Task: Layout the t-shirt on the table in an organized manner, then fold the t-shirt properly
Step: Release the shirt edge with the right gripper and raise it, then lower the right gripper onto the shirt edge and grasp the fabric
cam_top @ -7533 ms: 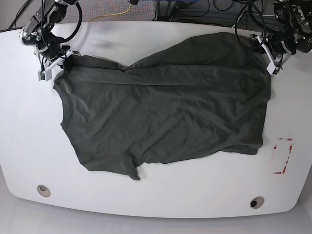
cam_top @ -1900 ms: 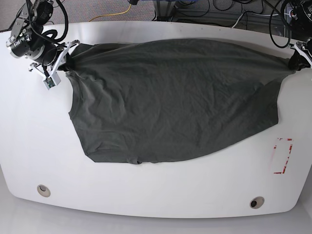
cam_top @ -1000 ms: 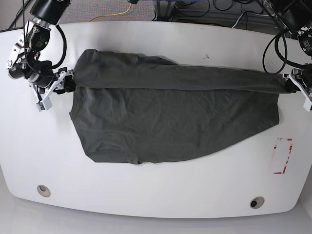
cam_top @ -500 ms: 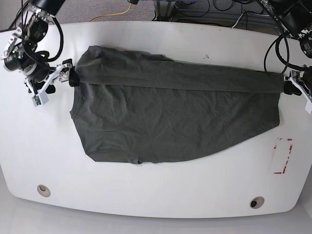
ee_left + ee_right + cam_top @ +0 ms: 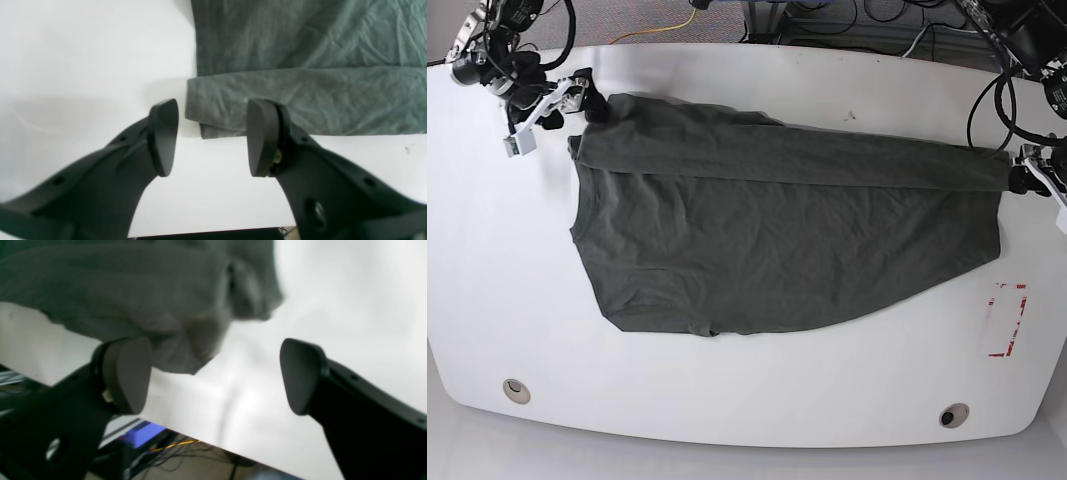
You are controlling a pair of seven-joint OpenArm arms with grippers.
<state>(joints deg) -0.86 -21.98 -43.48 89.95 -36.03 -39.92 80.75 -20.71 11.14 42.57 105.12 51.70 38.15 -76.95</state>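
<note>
The dark charcoal t-shirt point(image 5: 777, 230) lies spread across the white table point(image 5: 747, 410), its far edge folded over toward the front in a long band. My right gripper point(image 5: 545, 108) hovers open off the shirt's far left corner. In the right wrist view its jaws point(image 5: 213, 373) stand wide apart, with the bunched cloth corner point(image 5: 173, 300) just beyond the fingertips and free of them. My left gripper point(image 5: 1032, 180) is at the band's right end. In the left wrist view it point(image 5: 211, 136) is open, and the folded corner point(image 5: 220, 113) lies flat between the two fingertips.
A red tape rectangle point(image 5: 1005, 320) marks the table's right side, in front of the left gripper. Two round grommet holes point(image 5: 517, 390) point(image 5: 954, 414) sit near the front edge. Cables, one of them yellow point(image 5: 682, 25), run behind the far edge.
Both grippers have opened and let go of the shirt. The right gripper has drawn back toward the far left corner of the table. The folded band has settled flat.
</note>
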